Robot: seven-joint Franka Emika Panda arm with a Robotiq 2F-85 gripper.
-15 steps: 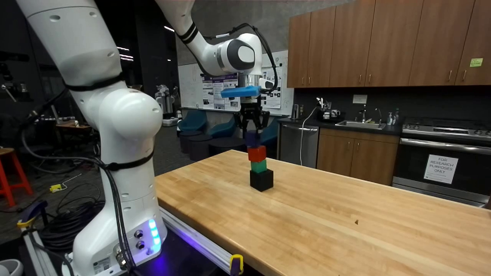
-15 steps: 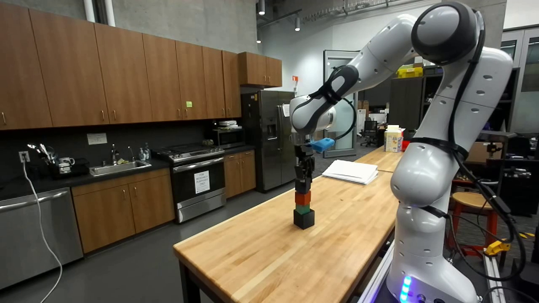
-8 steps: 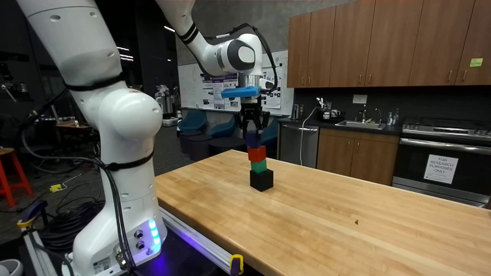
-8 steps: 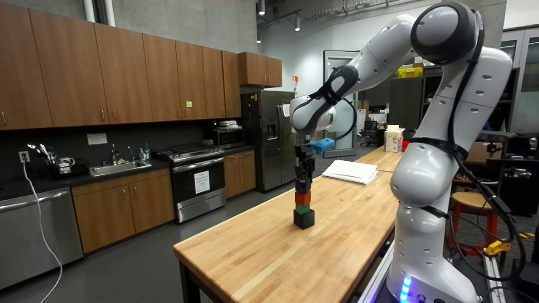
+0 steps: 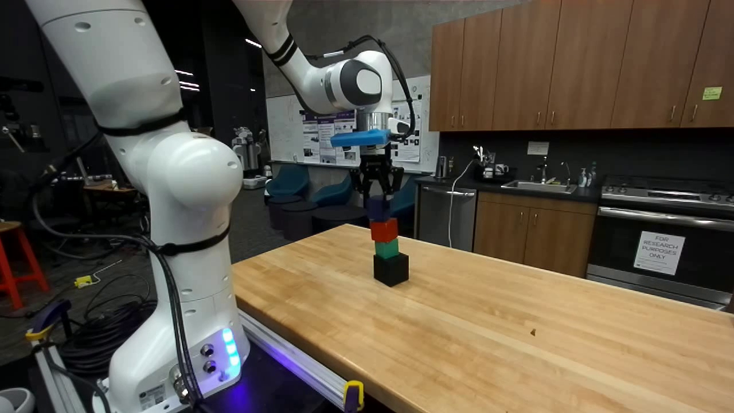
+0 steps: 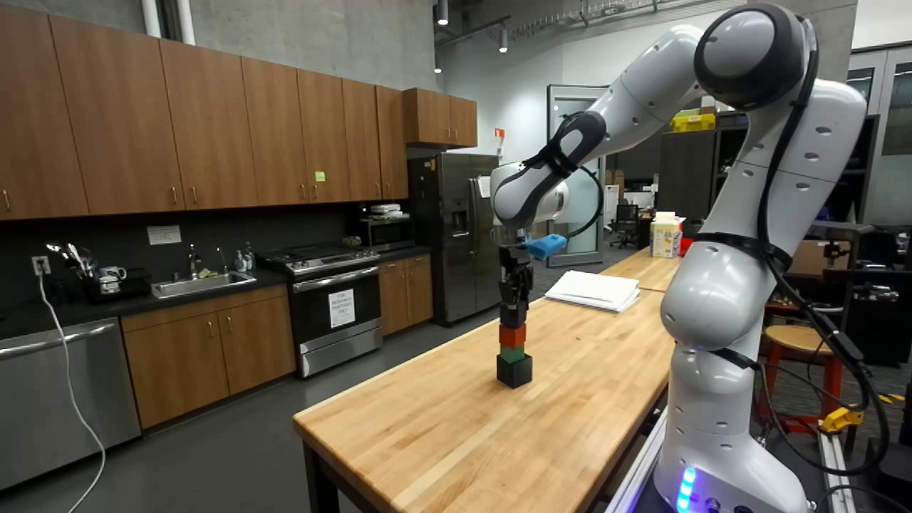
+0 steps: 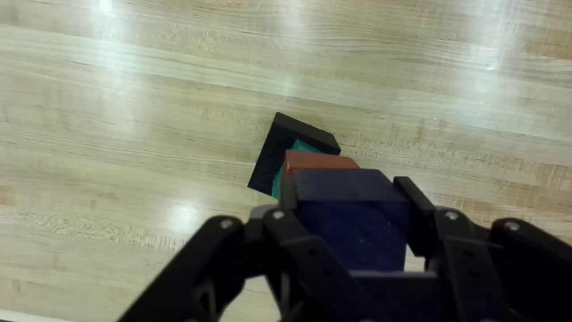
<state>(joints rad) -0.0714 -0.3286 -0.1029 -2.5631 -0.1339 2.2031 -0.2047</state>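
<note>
Wrist view: the gripper (image 7: 350, 197) pinches the blue block (image 7: 353, 237) by two opposite sides, from straight above. In both exterior views the blue block sits atop the red block (image 5: 384, 230), apparently touching it; below come the green block (image 5: 387, 248) and the black block (image 5: 391, 269), on the table (image 5: 487, 321). Their shared long axis is upright, edges slightly offset. Against the earlier frames, gripper and blocks show no visible shift.
</note>
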